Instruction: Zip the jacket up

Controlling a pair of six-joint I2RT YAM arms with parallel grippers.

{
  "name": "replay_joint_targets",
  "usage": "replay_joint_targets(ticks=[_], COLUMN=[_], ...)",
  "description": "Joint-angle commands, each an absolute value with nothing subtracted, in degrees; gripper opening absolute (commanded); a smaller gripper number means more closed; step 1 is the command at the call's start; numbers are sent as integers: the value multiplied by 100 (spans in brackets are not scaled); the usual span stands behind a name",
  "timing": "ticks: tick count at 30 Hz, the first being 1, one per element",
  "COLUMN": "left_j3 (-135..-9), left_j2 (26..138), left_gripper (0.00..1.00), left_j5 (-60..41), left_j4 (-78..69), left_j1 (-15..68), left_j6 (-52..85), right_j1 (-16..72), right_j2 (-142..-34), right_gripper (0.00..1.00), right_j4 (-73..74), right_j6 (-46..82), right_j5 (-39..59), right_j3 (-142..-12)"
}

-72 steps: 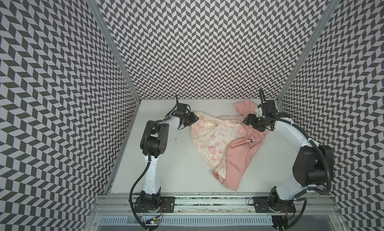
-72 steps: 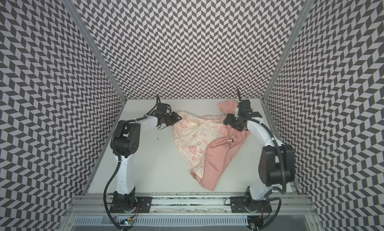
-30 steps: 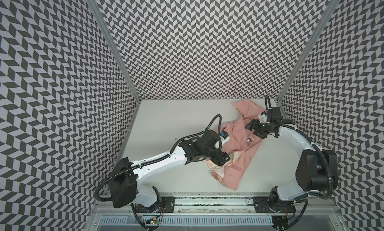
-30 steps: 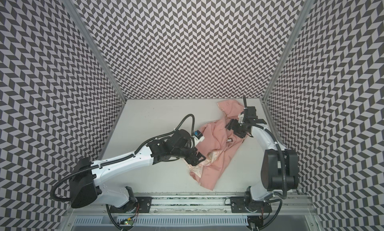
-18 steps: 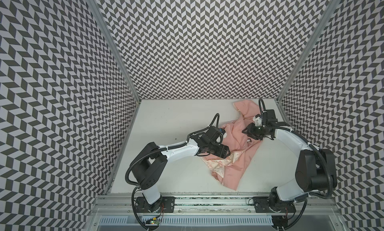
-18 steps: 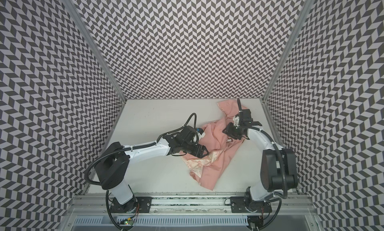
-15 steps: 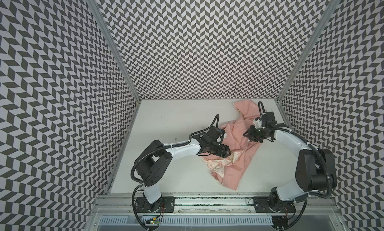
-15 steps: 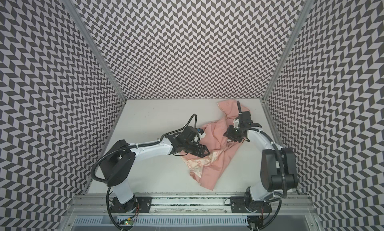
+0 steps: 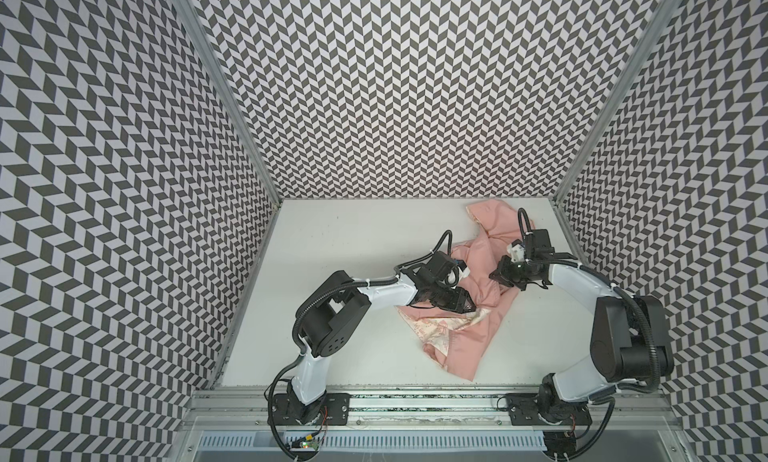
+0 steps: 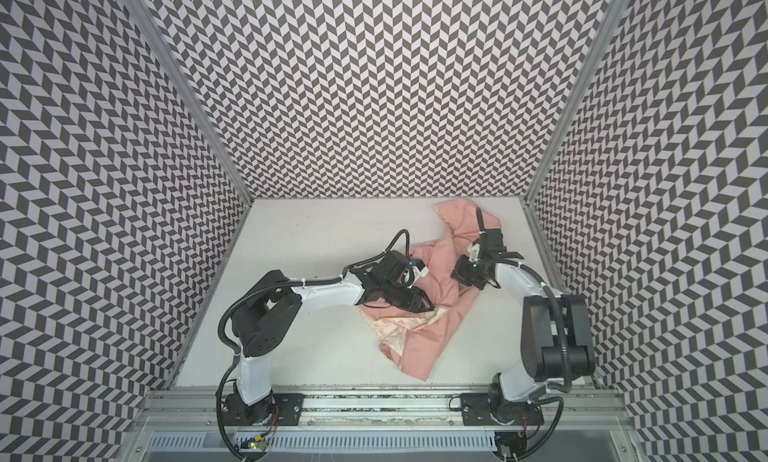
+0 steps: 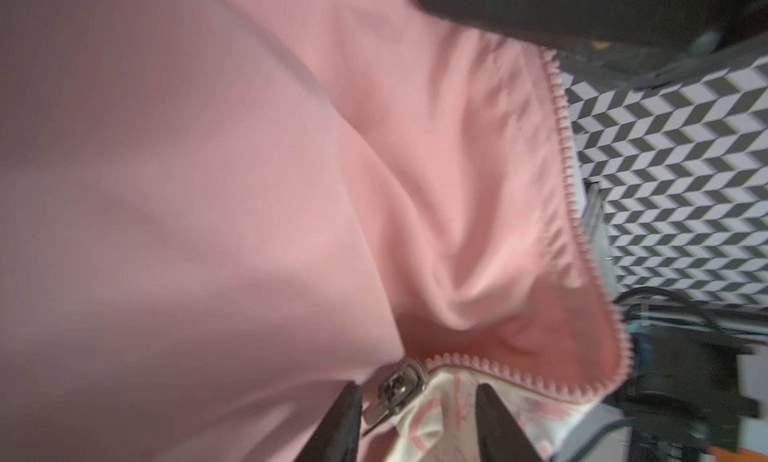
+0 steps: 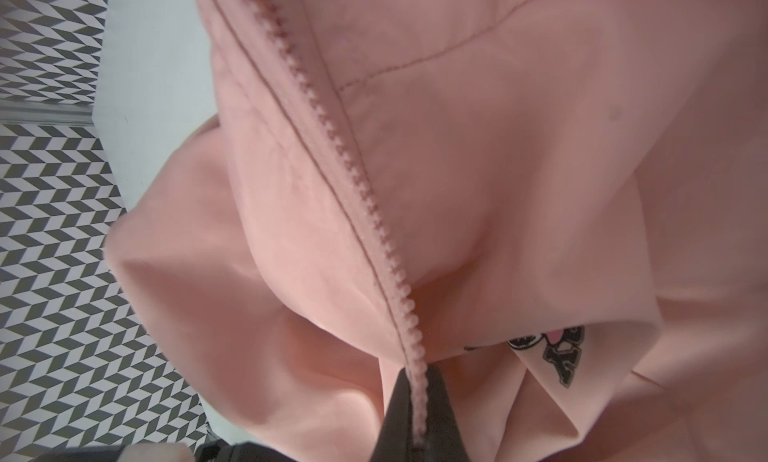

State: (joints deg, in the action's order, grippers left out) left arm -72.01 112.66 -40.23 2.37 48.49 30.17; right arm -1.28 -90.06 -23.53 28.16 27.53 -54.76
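Hands on the jacket's [image 9: 484, 335] open zipper
The right hand [image 12: 415, 397] clamps the toothed edge [image 12: 353, 169], likely for tension; the left hand [image 11: 417, 397], fingers apart, straddles the slider [image 11: 397, 391].

Jacket [image 9: 478, 339] — right side of table [image 9: 353, 252]

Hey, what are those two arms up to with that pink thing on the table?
They are working on zipping up a small pink jacket that lies crumpled on the white table. The right gripper is shut on one row of zipper teeth, pinching that edge. The left gripper has its jaws open on either side of the metal zipper slider, not gripping it yet. The cream printed lining shows, so the front is not zipped.
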Motion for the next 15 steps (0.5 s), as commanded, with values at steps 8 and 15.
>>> replay_joint_targets(ticks=[8, 15], left_j3=[-7094, -6724], left_j2=[10572, 9941], left_gripper=[43, 63], left_j5=[-5872, -5070], left_j4=[-479, -24], left_j1=[5366, 5165], left_j6=[3458, 3403], right_j1=[-149, -158], right_j2=[-9272, -9171], right_gripper=[3, 18], right_j4=[-2181, -2386], right_j6=[2895, 2763], right_j5=[2988, 3014], right_j3=[-5827, -5918])
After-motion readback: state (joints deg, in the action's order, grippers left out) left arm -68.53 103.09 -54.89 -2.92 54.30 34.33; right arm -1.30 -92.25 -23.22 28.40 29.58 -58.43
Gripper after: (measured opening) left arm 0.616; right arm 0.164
